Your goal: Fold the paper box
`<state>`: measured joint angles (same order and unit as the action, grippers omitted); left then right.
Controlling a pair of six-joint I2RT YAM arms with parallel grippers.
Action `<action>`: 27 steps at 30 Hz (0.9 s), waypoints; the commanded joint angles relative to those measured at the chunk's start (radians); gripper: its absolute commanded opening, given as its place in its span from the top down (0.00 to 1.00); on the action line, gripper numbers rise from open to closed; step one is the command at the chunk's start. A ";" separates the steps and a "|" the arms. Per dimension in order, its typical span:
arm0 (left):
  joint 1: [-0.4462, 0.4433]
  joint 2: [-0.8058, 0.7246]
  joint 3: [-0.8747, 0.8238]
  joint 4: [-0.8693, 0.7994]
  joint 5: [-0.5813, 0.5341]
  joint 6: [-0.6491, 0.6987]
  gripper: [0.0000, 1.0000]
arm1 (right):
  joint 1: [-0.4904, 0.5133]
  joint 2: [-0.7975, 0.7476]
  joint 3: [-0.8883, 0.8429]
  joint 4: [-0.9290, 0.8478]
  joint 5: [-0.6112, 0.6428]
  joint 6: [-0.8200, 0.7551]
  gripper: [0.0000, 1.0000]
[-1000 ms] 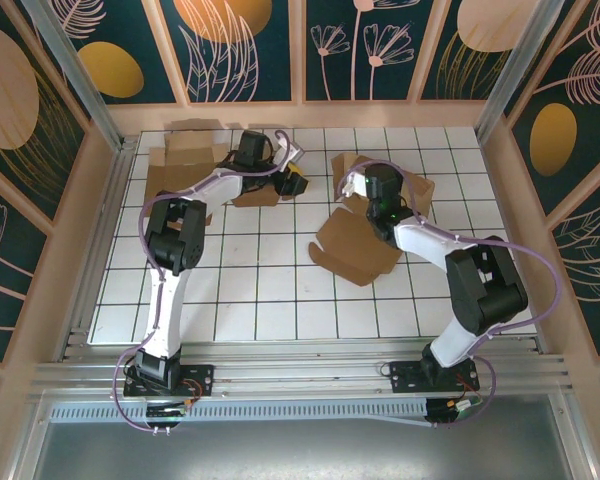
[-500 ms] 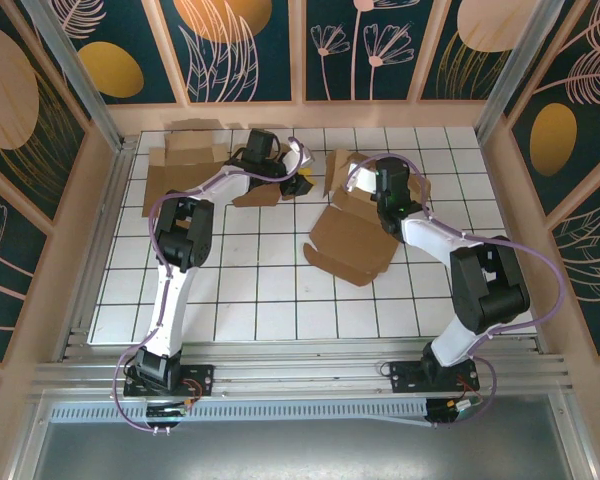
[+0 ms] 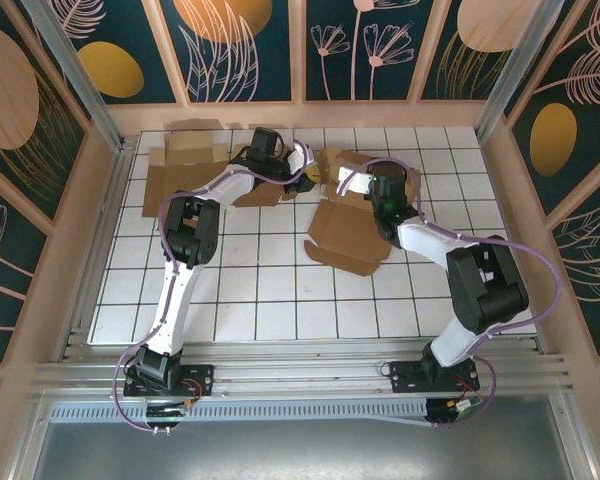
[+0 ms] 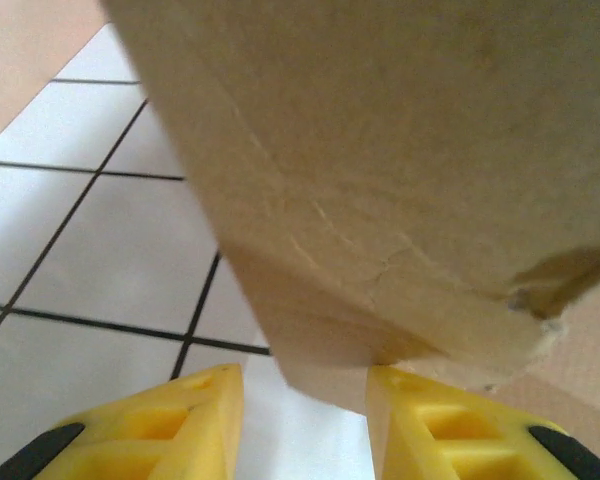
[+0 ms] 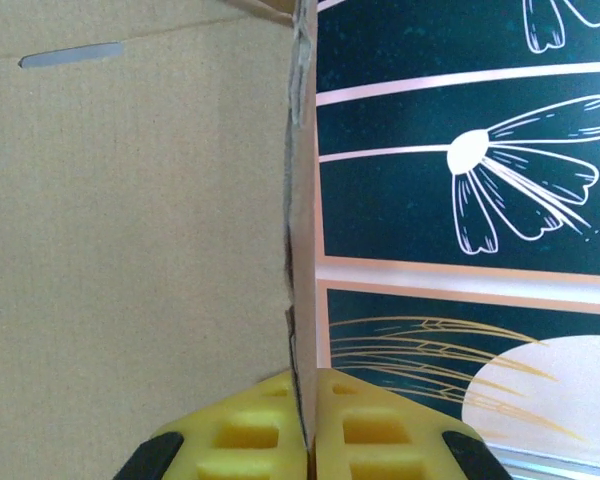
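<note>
the paper box [image 3: 345, 240] lies half opened near the far edge of the white tiled table [image 3: 250, 300], a little right of centre, with one wall raised at its far end. the right gripper [image 5: 308, 430] is clenched on the thin edge of an upright cardboard wall, its yellow fingers [image 5: 240, 435] pressed together with only the board between them. the left gripper [image 4: 305, 420] sits just beside the box's far left corner. its fingers are released and stand apart. a cardboard corner pokes into the gap, close against one finger and clear of the other. a second cardboard sheet [image 3: 185, 165] lies flat in the far left corner.
</note>
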<state>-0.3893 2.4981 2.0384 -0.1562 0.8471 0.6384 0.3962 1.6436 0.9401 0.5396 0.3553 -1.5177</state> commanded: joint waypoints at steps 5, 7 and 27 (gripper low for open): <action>-0.003 0.020 0.035 -0.009 0.152 0.055 0.63 | 0.015 0.039 -0.012 0.110 -0.062 -0.045 0.92; -0.003 0.031 0.044 0.000 0.141 0.050 0.63 | 0.015 0.044 -0.007 0.106 -0.062 -0.041 0.92; -0.049 0.058 0.071 0.158 0.248 -0.264 0.57 | 0.019 0.081 0.024 0.091 -0.036 0.005 0.92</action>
<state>-0.4259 2.5305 2.0853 -0.1013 1.0431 0.4706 0.4019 1.7054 0.9421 0.5972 0.3279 -1.5311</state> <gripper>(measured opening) 0.428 0.085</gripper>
